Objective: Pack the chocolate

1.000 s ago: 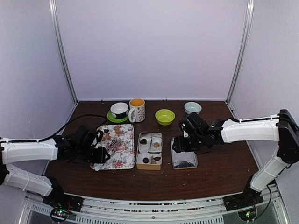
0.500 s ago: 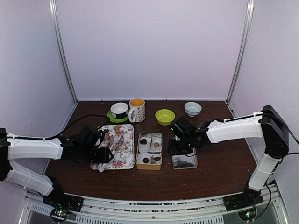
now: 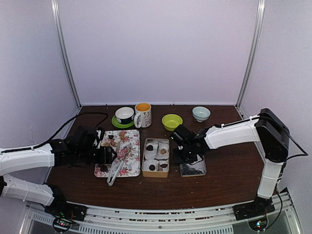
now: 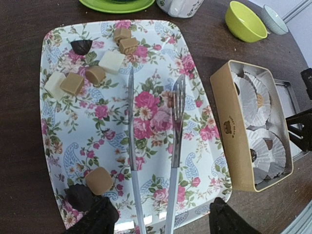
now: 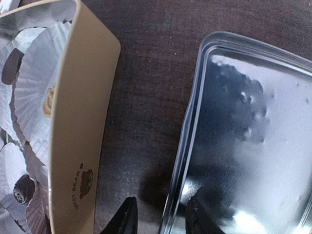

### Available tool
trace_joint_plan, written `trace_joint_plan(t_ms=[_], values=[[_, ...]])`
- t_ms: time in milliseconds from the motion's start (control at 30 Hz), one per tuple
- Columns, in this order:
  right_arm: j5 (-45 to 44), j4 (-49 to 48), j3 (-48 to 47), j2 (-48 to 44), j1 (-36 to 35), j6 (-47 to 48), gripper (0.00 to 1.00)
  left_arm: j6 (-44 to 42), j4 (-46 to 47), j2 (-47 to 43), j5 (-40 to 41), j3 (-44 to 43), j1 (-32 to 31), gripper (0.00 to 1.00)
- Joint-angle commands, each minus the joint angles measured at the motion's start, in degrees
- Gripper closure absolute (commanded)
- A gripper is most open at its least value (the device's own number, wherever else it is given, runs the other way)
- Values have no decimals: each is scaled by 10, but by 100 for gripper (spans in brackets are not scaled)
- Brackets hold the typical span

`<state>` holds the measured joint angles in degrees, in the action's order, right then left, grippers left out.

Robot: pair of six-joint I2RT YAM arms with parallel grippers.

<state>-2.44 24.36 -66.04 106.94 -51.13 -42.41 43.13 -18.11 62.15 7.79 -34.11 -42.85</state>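
Several chocolate pieces (image 4: 99, 180), brown, dark and white, lie on the floral tray (image 4: 63, 131). More chocolate sits in paper cups in the tan tin (image 4: 229, 126), also the tin (image 3: 156, 157). Silver tongs (image 4: 175, 146) lie loose on the tray. My left gripper (image 4: 161, 222) is open, its fingers well apart on either side of the tong handles without touching them. My right gripper (image 5: 161, 219) stands astride the left rim of the upturned silver lid (image 5: 253, 146), one finger inside and one outside. A gap shows between the rim and the outer finger.
Along the back stand a cup on a green saucer (image 3: 125, 115), a mug (image 3: 143, 114), a green bowl (image 3: 172, 122) and a pale blue bowl (image 3: 201, 113). The lid (image 3: 192, 168) lies right of the tin on the dark table.
My left gripper opened, let go of the tongs and rose a little; the tongs now lie on the tray. My right gripper moved left to the lid's rim and narrowed.
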Motion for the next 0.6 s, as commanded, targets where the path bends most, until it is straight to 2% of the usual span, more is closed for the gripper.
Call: trace_joint_plan(t_ms=[0, 267, 567], values=[[-23, 22, -22, 21, -3, -6, 67, -20, 9, -19, -3, -12, -2, 32], [-43, 36, -17, 35, -3, -18, 76, -23, 26, -11, -18, -11, -3, 34], [-77, 7, 26, -27, -3, -22, 97, -30, 65, 24, -57, -16, -2, 35]])
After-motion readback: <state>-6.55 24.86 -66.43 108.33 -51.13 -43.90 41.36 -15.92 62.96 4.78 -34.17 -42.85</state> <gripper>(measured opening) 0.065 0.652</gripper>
